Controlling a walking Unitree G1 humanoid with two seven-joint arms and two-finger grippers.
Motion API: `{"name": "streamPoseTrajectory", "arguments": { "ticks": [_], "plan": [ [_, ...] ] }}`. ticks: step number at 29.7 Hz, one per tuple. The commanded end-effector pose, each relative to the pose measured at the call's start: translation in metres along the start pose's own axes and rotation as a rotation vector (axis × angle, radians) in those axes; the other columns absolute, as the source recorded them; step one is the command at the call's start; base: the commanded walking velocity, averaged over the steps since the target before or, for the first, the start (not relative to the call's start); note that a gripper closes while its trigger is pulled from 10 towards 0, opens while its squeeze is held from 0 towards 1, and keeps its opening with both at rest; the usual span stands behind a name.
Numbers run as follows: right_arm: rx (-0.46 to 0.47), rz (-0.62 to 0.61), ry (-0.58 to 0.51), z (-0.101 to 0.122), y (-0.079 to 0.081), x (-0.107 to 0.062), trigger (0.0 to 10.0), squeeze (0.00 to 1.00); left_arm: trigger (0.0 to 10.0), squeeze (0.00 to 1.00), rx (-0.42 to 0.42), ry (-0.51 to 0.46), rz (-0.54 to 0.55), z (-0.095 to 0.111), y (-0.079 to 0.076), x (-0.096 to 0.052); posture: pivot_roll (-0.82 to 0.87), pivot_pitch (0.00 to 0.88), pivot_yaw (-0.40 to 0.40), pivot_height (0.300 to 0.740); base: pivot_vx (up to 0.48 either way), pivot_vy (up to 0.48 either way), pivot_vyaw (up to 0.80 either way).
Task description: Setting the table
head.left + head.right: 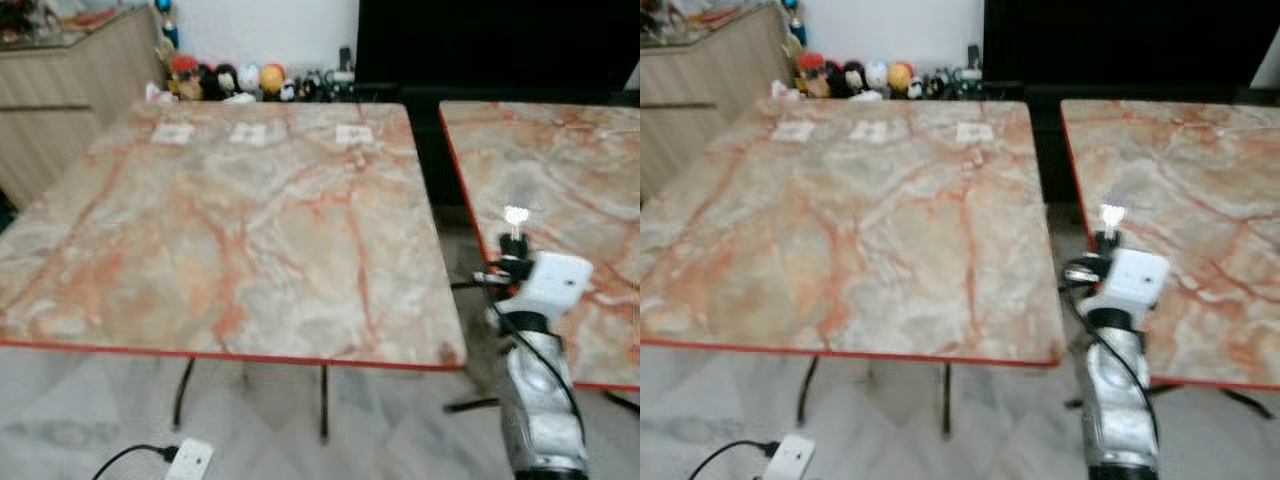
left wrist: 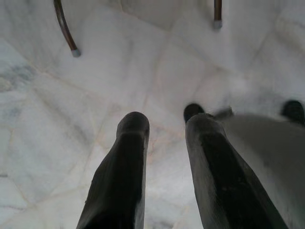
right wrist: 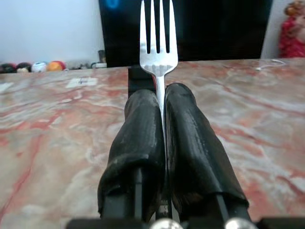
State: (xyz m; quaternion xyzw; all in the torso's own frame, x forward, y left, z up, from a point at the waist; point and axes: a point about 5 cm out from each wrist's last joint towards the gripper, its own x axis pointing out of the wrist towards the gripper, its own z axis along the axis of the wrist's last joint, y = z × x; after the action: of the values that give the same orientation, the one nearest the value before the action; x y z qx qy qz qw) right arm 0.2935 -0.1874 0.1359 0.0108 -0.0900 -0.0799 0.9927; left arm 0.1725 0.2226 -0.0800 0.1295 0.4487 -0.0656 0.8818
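Partly cut off: the left gripper [image 2: 164, 138] hangs over the pale marble-patterned floor [image 2: 43, 124], its two black fingers spread apart with nothing between them. Two marble-topped tables with red edging stand side by side: the left table [image 1: 230, 230] carries three small paper cards [image 1: 254, 132], print too blurred to read; the right table [image 1: 560, 190] runs off frame. A row of small round figurines [image 1: 235, 80] lines the far wall, details indistinct. Above the left edge of the right table, the right gripper [image 3: 162, 119] is pressed together on one metal fork [image 3: 157, 36], four tines up, handle hidden between the pads.
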Motion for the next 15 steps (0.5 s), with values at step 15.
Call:
{"name": "streamPoseTrajectory", "arguments": {
  "ticks": [15],
  "plan": [
    [0.02, -0.02, -0.026, 0.0073, -0.0027, 0.0037, 10.0, 0.0, 10.0, 0.0, 0.012, 0.026, -0.014, -0.0045, -0.0028, -0.0003, -0.02, 0.019, 0.03, 0.74, 0.0, -0.352, 0.1]
  ]
}}
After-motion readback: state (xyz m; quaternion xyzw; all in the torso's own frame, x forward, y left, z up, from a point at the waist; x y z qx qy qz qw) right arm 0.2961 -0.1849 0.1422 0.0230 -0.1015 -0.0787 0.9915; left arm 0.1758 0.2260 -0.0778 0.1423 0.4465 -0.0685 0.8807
